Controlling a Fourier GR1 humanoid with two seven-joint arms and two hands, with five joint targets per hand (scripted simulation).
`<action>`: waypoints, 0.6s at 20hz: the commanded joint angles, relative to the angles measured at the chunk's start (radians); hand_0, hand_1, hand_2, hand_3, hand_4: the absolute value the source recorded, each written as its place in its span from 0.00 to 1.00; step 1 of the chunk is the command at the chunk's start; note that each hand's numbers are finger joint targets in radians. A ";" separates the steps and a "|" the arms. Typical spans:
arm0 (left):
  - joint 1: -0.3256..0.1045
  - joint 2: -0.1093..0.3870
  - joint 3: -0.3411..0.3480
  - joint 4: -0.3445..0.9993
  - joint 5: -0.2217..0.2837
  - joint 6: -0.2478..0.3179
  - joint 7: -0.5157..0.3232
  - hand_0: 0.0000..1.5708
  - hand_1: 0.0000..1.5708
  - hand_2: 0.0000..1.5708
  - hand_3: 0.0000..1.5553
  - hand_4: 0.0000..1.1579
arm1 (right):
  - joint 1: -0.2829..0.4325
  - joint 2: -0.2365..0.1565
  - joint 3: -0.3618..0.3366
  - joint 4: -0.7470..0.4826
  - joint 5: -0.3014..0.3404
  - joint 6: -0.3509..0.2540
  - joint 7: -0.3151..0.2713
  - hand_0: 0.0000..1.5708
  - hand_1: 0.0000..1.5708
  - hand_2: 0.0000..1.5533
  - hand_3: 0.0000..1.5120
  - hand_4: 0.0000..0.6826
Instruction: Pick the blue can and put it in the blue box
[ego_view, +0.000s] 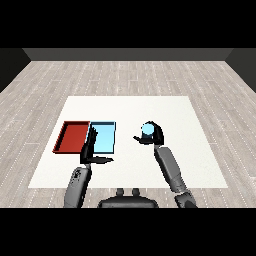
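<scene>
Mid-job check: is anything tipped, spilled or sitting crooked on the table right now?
Nothing stands out. The red tray and light blue tray lie flat side by side. The right hand is curled round the small blue can, right of the trays. The left hand is by the blue tray's near edge.

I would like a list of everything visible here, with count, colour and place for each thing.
table: one, white, centre of the view
red tray: one, red, left part of the table
blue tray: one, light blue, directly right of the red tray
can: one, blue, right of the trays, held in the right hand
floor: grey planks, around the table
left hand: one, black, fingers straight, over the near edges of the trays
right hand: one, black, curled round the can
forearms: two, grey, from the lower corners
</scene>
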 joint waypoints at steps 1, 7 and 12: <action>-0.012 -0.008 -0.033 -0.017 0.011 0.014 0.027 0.00 0.00 0.00 0.00 0.00 | 0.058 -0.012 0.011 -0.149 0.000 0.023 0.078 0.92 0.92 0.95 0.89 0.81; -0.109 -0.008 -0.176 0.079 0.077 0.147 0.015 0.00 0.00 0.00 0.00 0.00 | 0.010 -0.017 0.002 -0.148 0.017 0.030 0.083 0.93 0.93 0.94 0.91 0.83; -0.125 -0.008 -0.155 0.113 0.114 0.090 -0.003 0.00 0.00 0.00 0.00 0.00 | 0.038 0.004 0.021 -0.106 0.043 0.050 0.038 0.92 0.92 0.95 0.91 0.81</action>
